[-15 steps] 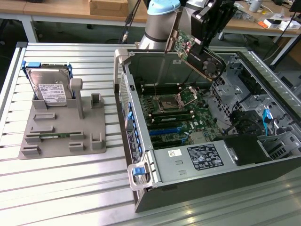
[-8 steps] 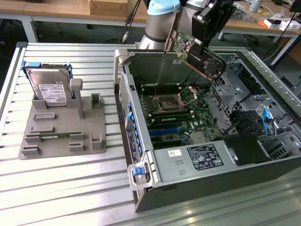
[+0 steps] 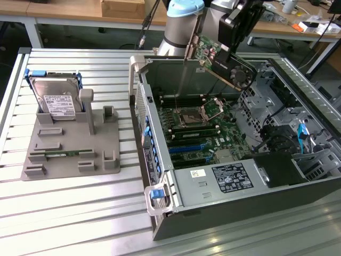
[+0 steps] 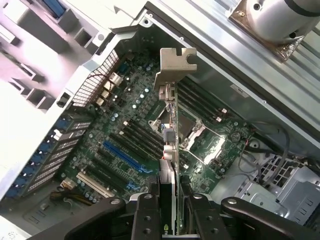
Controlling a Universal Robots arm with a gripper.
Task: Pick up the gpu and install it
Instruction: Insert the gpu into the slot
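Gripper clamped on gpu, card hanging tilted above the open case. Inside case: motherboard. Hard drive stands in grey tray alongside

Green board with black plastic fan and bare silvery metal bracket on gpu. Matt black on gripper. Ribbed satin aluminium for surface. Dull grey sheet metal on case. Matt grey plastic for holder. Shiny metal and white paper label on drive.
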